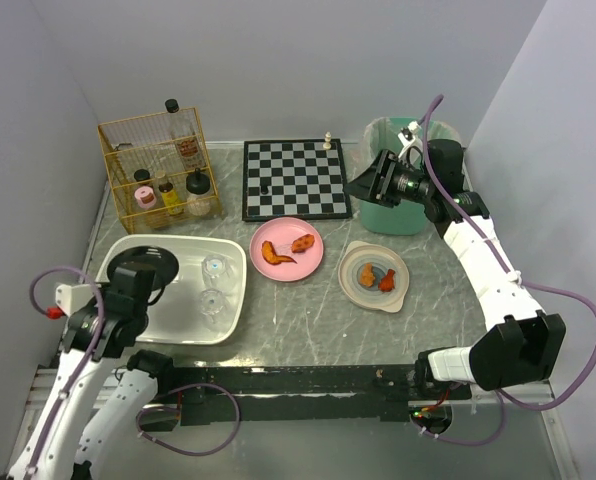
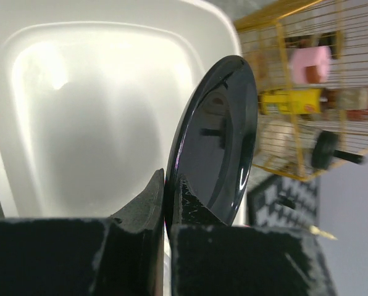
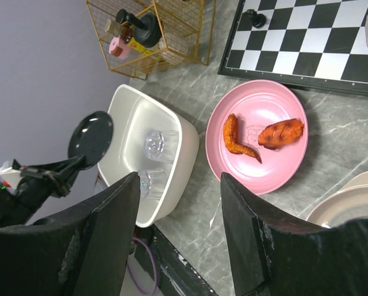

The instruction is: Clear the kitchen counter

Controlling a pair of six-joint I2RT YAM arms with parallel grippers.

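Pinching the rim of a black plate [image 2: 218, 142], the left gripper [image 2: 168, 185] has its jaws pressed together on it and holds it over the left end of a white tub [image 1: 178, 318], in which two clear glasses [image 1: 215, 267] sit. The right gripper [image 3: 179, 185] hangs high with its jaws spread and nothing between them, in front of a green bin [image 1: 398, 220] at the far right. The counter [image 1: 318, 320], grey and veined, carries it all: the tub at near left, a pink plate [image 1: 278, 272] with two browned food pieces [image 1: 303, 243] in the middle, a beige plate [image 1: 358, 292] with orange bits just right of it, a chessboard [image 1: 296, 185] behind them, and a yellow wire rack [image 1: 138, 135] of bottles at far left.
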